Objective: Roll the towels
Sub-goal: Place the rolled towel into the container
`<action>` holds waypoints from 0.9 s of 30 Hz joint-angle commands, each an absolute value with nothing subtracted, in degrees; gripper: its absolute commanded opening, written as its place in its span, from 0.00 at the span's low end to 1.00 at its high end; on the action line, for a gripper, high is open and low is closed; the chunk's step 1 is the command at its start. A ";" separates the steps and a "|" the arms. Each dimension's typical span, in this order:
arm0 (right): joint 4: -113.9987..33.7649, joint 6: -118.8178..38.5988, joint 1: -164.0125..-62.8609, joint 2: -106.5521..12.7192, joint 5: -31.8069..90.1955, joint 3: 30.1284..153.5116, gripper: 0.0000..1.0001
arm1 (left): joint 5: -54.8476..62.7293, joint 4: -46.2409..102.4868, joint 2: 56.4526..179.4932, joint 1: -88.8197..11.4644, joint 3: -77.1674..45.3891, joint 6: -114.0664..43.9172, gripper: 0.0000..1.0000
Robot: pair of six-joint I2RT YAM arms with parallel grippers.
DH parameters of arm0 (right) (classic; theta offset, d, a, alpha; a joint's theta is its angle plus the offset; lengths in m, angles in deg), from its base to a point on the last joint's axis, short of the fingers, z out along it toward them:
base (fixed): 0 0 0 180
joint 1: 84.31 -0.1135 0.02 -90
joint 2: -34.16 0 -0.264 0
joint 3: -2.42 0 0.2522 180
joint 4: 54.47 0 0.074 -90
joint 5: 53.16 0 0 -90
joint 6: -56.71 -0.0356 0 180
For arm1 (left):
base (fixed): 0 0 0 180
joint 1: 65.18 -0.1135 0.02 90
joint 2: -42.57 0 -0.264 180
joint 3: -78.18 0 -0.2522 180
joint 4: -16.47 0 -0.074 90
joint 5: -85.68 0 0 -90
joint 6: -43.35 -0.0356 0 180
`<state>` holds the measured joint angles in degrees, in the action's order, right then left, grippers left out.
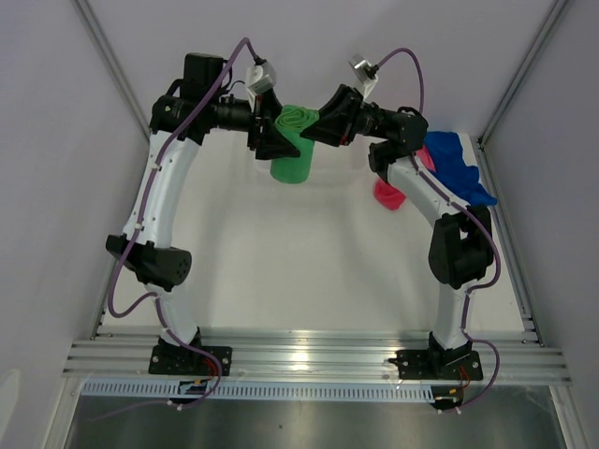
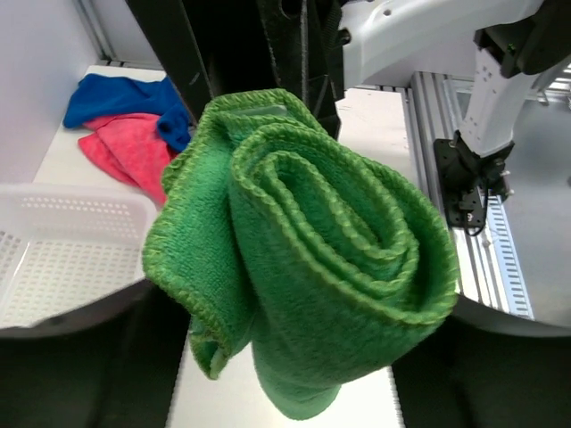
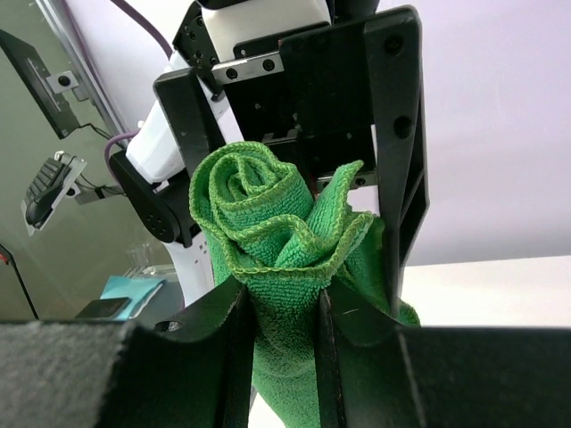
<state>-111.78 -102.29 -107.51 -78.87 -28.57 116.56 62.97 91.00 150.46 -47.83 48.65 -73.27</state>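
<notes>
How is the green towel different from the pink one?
The green towel is rolled into a swirl; the pink towel is a crumpled heap. The green towel hangs in the air, pinched by the right hand; the pink towel lies on the table. Both are soft, fuzzy cloths.

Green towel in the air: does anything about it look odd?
The green towel, pinched by the right tool, is rolled loosely: uneven spiral, one flap sticking out. The pink towel and blue towel lie crumpled at the far right.

Overhead; opposed close wrist views (sharing green towel (image 2: 312, 267))
</notes>
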 commanded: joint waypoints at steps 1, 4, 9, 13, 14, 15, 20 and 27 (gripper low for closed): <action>-117.35 -102.73 -108.04 -77.46 -27.85 119.98 0.00 | 66.52 91.40 150.58 -47.34 51.07 -74.60 0.73; -117.44 -102.73 -108.13 -77.54 -27.85 120.42 0.00 | 67.04 92.10 150.58 -47.34 51.07 -74.78 0.52; -117.27 -102.82 -108.30 -77.63 -28.11 120.51 0.00 | 66.69 92.72 150.41 -47.34 51.25 -74.43 0.22; -115.42 -102.03 -108.83 -77.81 -27.59 120.43 0.04 | 66.61 92.28 150.50 -47.34 50.90 -72.50 0.01; -113.77 -101.76 -108.74 -77.72 -26.63 120.25 0.10 | 66.43 91.93 150.41 -47.34 50.90 -71.80 0.01; -113.31 -101.24 -108.74 -77.55 -26.27 120.07 0.18 | 66.34 91.84 150.41 -47.34 50.55 -71.53 0.01; -107.62 -96.94 -108.04 -75.97 -24.60 117.62 0.49 | 62.92 90.26 150.41 -47.34 49.32 -68.63 0.01; -97.76 -87.53 -106.02 -71.22 -23.10 114.18 0.54 | 61.78 91.05 150.32 -47.34 48.96 -69.50 0.01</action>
